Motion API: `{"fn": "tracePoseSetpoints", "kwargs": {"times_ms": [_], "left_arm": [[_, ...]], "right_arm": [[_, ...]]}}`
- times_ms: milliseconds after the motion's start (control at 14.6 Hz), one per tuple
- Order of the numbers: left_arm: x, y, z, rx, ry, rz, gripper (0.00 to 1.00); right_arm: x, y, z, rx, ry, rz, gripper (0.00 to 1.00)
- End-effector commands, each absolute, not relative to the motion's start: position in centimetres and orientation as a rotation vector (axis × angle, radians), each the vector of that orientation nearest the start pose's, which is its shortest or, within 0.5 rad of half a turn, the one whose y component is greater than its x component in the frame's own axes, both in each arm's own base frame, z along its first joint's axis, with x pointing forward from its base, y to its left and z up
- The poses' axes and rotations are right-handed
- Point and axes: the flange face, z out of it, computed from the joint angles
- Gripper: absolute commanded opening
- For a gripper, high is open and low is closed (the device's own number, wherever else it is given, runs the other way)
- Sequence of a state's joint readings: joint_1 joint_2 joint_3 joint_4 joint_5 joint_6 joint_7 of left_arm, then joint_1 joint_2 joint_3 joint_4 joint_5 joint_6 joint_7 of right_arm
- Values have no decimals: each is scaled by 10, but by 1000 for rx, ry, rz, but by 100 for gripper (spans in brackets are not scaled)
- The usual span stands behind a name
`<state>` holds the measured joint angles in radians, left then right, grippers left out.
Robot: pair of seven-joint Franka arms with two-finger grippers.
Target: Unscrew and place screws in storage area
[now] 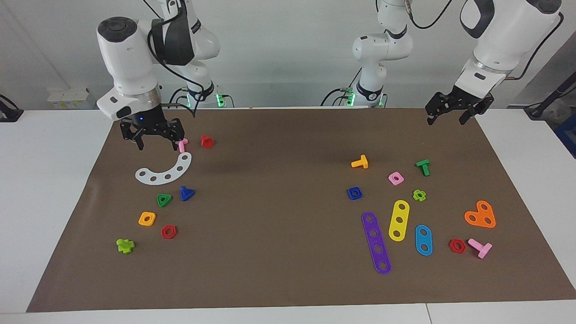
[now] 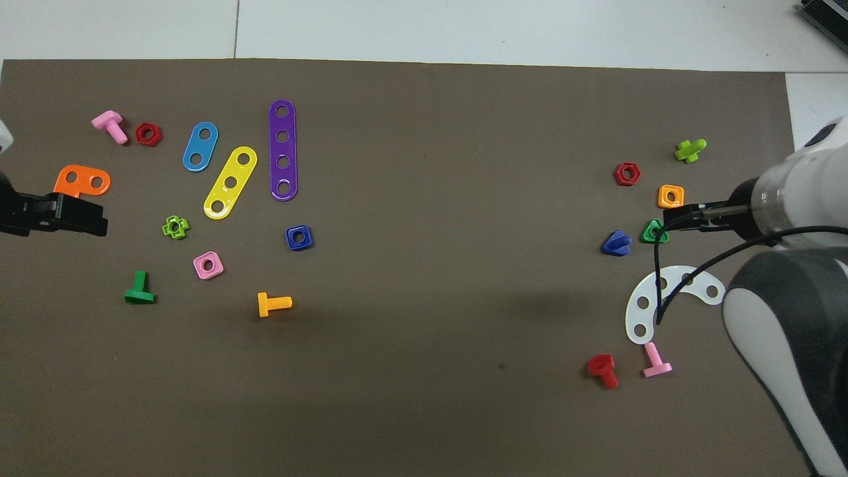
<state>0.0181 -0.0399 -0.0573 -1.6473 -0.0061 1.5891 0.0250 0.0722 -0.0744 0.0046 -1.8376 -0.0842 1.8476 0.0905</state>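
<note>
On brown mat (image 1: pixel 279 252), blue bolt (image 1: pixel 186 193), loose

The blue bolt (image 1: pixel 186 193) (image 2: pixel 616 243) is being crowded by the green triangular nut (image 1: pixel 164 200) (image 2: pixel 654 231) just beside it and the white curved strip (image 1: pixel 165 171) (image 2: pixel 669 301) nearer the robots; toward the table's middle, bare mat (image 1: pixel 270 193) (image 2: pixel 450 265) is being left open.

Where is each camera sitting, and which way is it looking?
Facing view: high across the table, looking toward the robots; both arms show, right claw over the white curved plastic strip, left claw over the brown mat's edge.
Overhead view: high above the robots' end, looking steeply down and forward; only the left claw and the right arm with its claw show.
Both share the small blue plastic triangular-headed bolt, beside the green triangular nut.
</note>
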Motion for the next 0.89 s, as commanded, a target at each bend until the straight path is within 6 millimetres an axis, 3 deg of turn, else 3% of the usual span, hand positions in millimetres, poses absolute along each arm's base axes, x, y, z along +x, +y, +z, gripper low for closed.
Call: {"fn": "tracePoseSetpoints", "kwargs": {"times_ms": [0,274,617,823], "left_arm": [[534,-19,613,-3136,106,-26,100],[532,-19,611,-3135,108,-19,100],[530,-22,611,-3134,108,0,100],[531,-23,613,-3135,110,-5,100]], "right_arm": [[550,33,611,-3131,72,-149,100],[550,27,658,-3153,82,-162,100],[548,27,661,-3205,75,-98,100],[543,30,645,-3205,65,-39,100]]}}
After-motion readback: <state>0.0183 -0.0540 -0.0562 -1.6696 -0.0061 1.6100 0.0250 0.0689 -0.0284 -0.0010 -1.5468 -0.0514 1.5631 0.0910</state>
